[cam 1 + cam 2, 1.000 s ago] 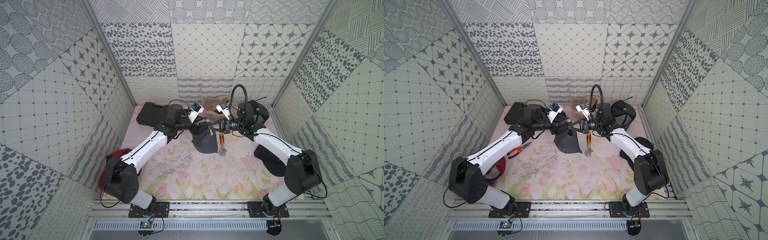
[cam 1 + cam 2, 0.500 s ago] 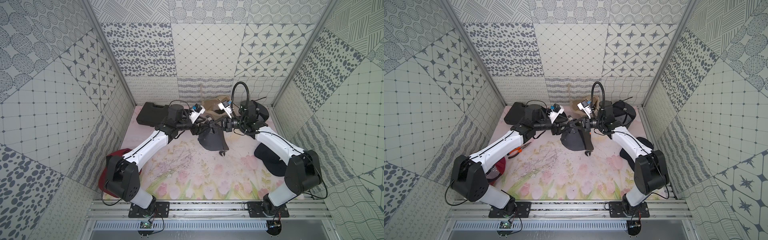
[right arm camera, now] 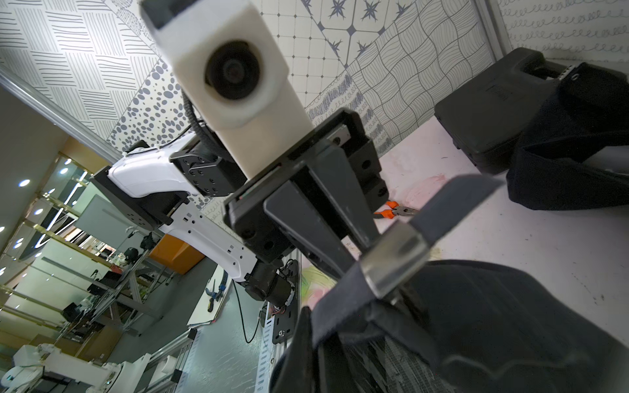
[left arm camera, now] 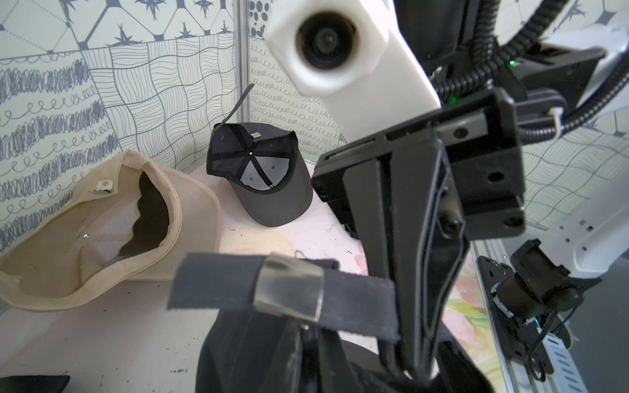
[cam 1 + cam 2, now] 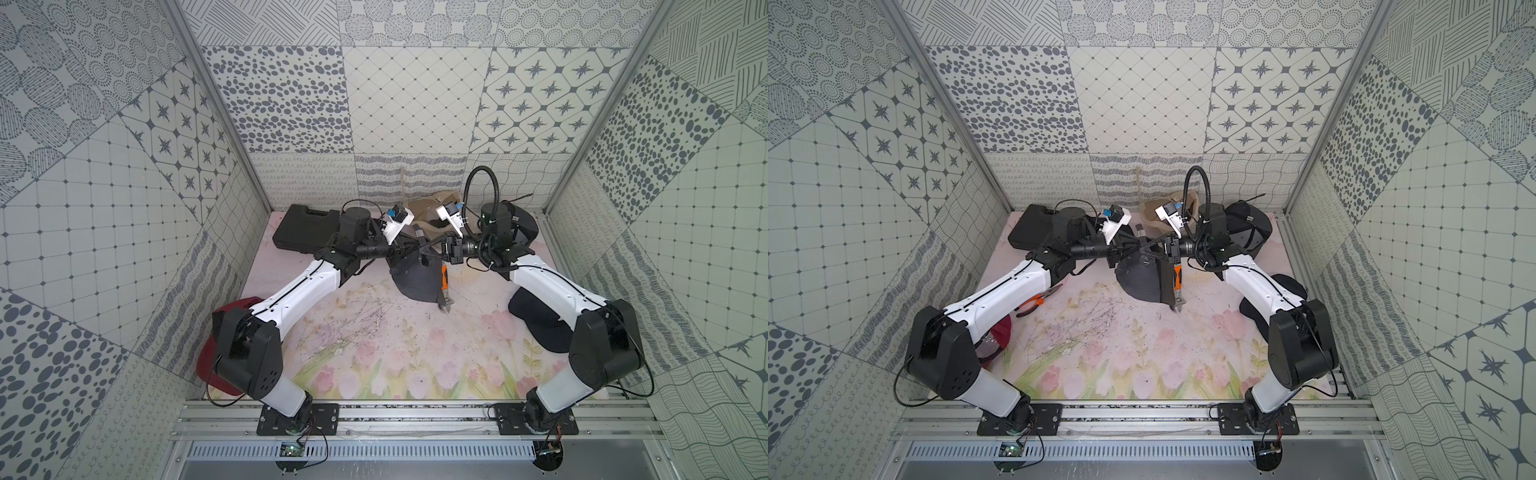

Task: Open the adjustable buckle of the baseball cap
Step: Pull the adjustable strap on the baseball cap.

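Left gripper: jaws pressed together, tips pinching the edge of the metal buckle.
Right gripper: jaws closed on the dark strap, just beside the buckle, on the side away from the strap's loose end.
Buckle: between the two grippers, touching the left tips and near the right ones, wrapped over the strap.
Strap: runs out of the right jaws and through the buckle; its loose end sticks out free beyond.
Cap: dark, hangs under the strap below both grippers, over the middle back of the flowered mat. Whether its brim touches the mat I cannot tell.
Writing: an embossed mark on the black case, too blurred to read.
Orange-handled tool: on the mat, just beside the cap on the right arm's side.
Tan cap: upside down against the back wall, behind the grippers.
Grey cap: upside down in the back corner, beside the tan cap.
Pliers: on the mat by the left arm.
Red cap: at the left arm's base.
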Available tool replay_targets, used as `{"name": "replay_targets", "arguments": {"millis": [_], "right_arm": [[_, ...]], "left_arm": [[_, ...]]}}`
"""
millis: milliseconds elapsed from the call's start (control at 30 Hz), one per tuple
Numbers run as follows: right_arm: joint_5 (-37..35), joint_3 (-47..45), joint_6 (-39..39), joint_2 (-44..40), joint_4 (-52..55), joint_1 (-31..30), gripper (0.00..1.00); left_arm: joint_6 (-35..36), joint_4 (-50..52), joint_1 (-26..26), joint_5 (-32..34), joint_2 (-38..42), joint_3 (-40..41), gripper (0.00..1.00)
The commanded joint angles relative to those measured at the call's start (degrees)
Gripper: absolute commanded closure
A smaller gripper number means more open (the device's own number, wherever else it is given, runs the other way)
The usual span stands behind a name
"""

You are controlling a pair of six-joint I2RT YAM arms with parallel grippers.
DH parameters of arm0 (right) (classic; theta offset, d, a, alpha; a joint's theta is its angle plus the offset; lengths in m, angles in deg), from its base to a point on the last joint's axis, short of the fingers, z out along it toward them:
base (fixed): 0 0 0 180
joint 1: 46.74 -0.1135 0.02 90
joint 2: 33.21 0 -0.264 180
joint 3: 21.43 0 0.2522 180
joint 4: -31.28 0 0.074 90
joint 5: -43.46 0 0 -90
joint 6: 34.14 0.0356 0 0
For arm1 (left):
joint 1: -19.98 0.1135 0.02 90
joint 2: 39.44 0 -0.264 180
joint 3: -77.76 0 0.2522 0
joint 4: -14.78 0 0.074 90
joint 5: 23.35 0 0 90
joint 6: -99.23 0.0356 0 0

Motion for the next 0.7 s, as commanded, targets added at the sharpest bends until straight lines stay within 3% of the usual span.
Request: {"name": "replay_targets", "arguments": {"millis": [0, 267, 667], "right_arm": [[-4.8, -1.0, -1.6, -1.2, 0.4, -0.2, 1.00], [-6.7, -3.5, 4.0, 0.6, -6.9, -0.4, 1.00], [-9.3, -9.8, 1.0, -1.6, -3.6, -0.6, 1.00]], "left_arm": [[-5.5, -8.3, -0.2, 2.7, 1.4, 1.2, 1.00], [-12.0, -13.8, -0.2, 5.3, 3.5, 3.9, 1.00], [-11.9, -9.3, -0.1, 14.2, 2.7, -1.7, 1.00]]}}
